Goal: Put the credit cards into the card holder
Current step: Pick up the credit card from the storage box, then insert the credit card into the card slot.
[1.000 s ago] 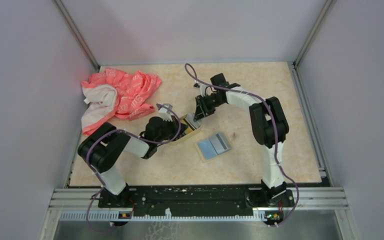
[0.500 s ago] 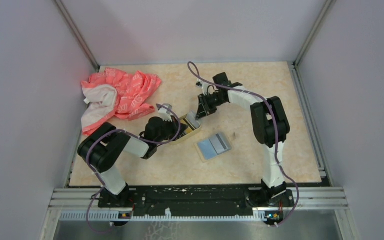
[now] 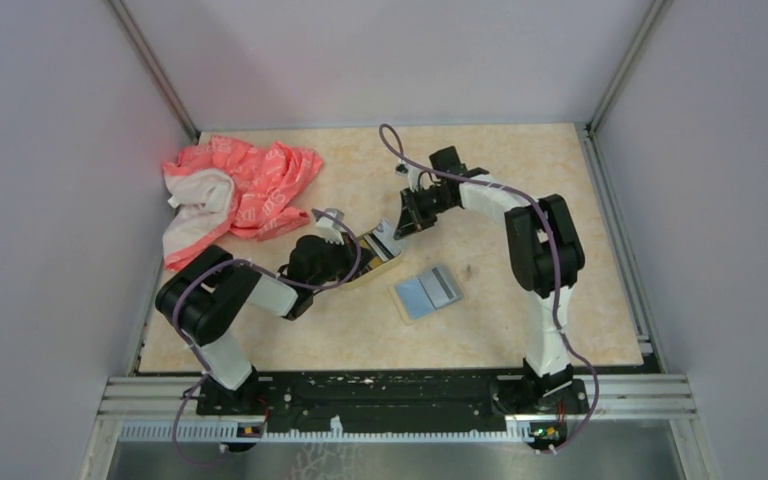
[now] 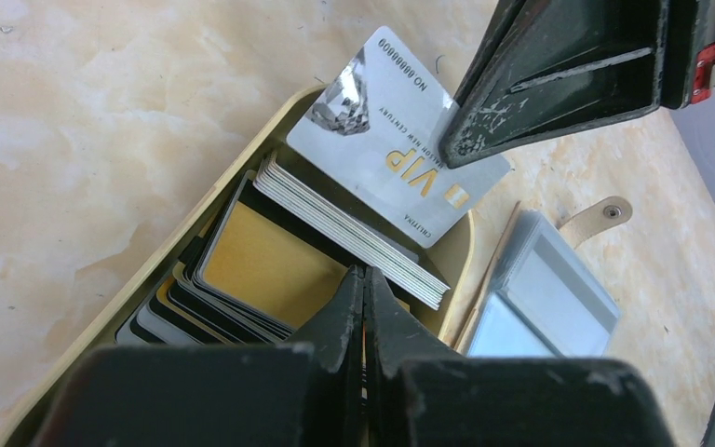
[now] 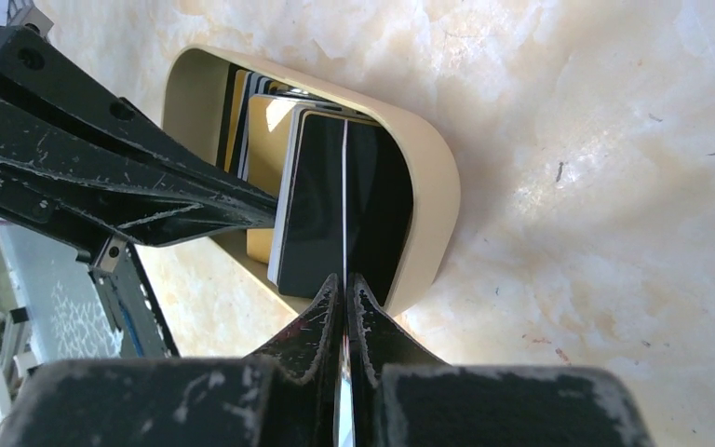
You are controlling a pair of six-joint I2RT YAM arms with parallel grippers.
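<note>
Moved: the right wrist has backed off a little toward its own side, and the silver VIP card (image 4: 382, 149) now shows propped at a slant at the tin's end. The left arm hasn't shifted.
Right gripper (image 5: 344, 279): fingers pinched tight on the silver VIP card. The card runs edge-on between them in the right wrist view.
Left gripper (image 4: 363, 275): fingers pressed together with nothing visible between them. The tips are down inside the tin (image 5: 433, 186), next to the stack. Can't tell whether they bear on a card or only brace the tin.
Tin: mid-table, between the two grippers, lying open.
Silver VIP card: one long edge rests on the stack, the other is raised over the rim. It's half out of the tin.
Still in the tin: a stack of pale-edged cards (image 4: 344, 223), with a tan card (image 4: 261, 265) and dark ones under it.
Card holder: a clear plastic sleeve with a tan tab, flat on the table (image 3: 340, 330) near the tin but not touching it.
Meaning: my read is that the grip on the card is now firm, so it can be steered rather than nudged.
Next: probably draw the card up and out of the tin, still gripped. The tilt could catch it on the rim.
Clutter: pink cloth (image 3: 245, 185) at back left, well apart.
</note>
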